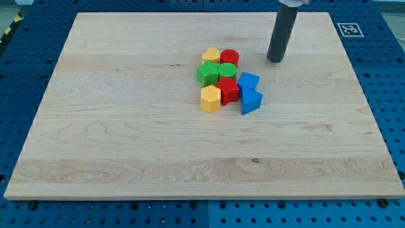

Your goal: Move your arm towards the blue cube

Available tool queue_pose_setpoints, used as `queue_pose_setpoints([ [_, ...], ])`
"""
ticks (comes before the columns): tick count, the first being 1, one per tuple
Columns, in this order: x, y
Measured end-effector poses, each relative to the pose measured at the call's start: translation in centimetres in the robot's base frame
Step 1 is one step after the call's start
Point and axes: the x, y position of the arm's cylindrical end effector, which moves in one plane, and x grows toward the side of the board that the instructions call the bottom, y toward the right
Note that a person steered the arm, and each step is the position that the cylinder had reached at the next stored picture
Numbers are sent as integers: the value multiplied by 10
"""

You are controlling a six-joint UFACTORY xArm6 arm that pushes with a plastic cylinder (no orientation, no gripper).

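nearest the view's bottom lies a strip of blue surface, then bare wooden board (190, 158). the cluster of blocks sits just above the board's middle. its lowest members are a yellow block (211, 99) at the cluster's left and a blue block (251, 101) of wedge-like shape at its right, with a red block (228, 90) between them. touching the wedge's upper side is the blue cube (248, 81), the task's thing, at the cluster's right edge. further up sit a green block (206, 73) and a green cylinder (228, 69), then a yellow block (211, 56) and a red cylinder (230, 57) at the far side. my tip (275, 60) rests on the board up and to the right of the blue cube, near but apart from it. there are no fingers to spread or close: the arm ends in a plain rod. judgement: the cube looks light, rigid and prone to slide or turn; contact its free upper-right face squarely, since neighbours touch its other sides.
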Motion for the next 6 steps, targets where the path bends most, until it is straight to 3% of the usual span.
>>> queue_pose_setpoints([
  [6,-2,0],
])
